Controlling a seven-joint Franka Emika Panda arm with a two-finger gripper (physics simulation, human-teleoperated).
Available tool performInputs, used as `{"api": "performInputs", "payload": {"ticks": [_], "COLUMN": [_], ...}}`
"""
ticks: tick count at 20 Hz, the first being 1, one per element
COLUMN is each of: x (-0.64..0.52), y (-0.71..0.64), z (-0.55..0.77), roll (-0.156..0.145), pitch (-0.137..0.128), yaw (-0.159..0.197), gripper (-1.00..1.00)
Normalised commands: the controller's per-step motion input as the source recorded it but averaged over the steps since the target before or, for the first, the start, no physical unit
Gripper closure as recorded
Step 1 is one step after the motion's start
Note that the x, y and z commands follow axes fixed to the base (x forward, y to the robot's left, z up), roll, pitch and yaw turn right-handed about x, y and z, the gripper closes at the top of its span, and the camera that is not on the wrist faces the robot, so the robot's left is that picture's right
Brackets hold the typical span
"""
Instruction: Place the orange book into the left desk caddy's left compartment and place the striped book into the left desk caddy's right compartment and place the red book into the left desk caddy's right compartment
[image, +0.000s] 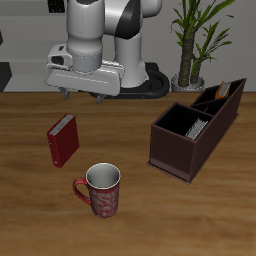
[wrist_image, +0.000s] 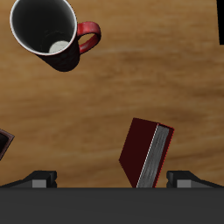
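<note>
The red book (image: 62, 140) rests on the table by itself, and its pale page edge shows in the wrist view (wrist_image: 147, 153). My gripper (image: 82, 96) hangs above and behind it, open and empty, with the fingertips spread wide (wrist_image: 112, 179). The left desk caddy (image: 178, 150) stands at an angle on the table. The orange book (image: 222, 90) sits in its left compartment, the tall slanted end farther back. The striped book (image: 197, 127) stands in the right compartment, the wide low section.
A red mug (image: 101, 190) with a dark inside stands near the table's front edge, in front of the red book; it also shows in the wrist view (wrist_image: 45, 31). A potted plant (image: 190, 40) stands behind the table beyond the caddy.
</note>
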Motion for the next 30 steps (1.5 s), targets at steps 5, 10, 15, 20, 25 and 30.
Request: {"api": "performInputs", "payload": {"ticks": [5,10,15,20,25,30], "x": [-0.07,0.02,0.14,0.02,-0.11,-0.08], "y": [-0.53,-0.46,-0.4,-0.04,0.07,-0.01], "z": [0.01,-0.01,-0.1,-0.39,-0.3,-0.28], "roll": [0.07,0.027,-0.055,-0.018,-0.035,0.0], "pitch": [0.011,-0.011,-0.015,-0.008,-0.047,-0.019], "yaw": [-0.125,-0.07,-0.034,-0.033,0.004,-0.028], "gripper": [-1.0,-1.0,-1.0,-1.0,-1.0,-1.0]}}
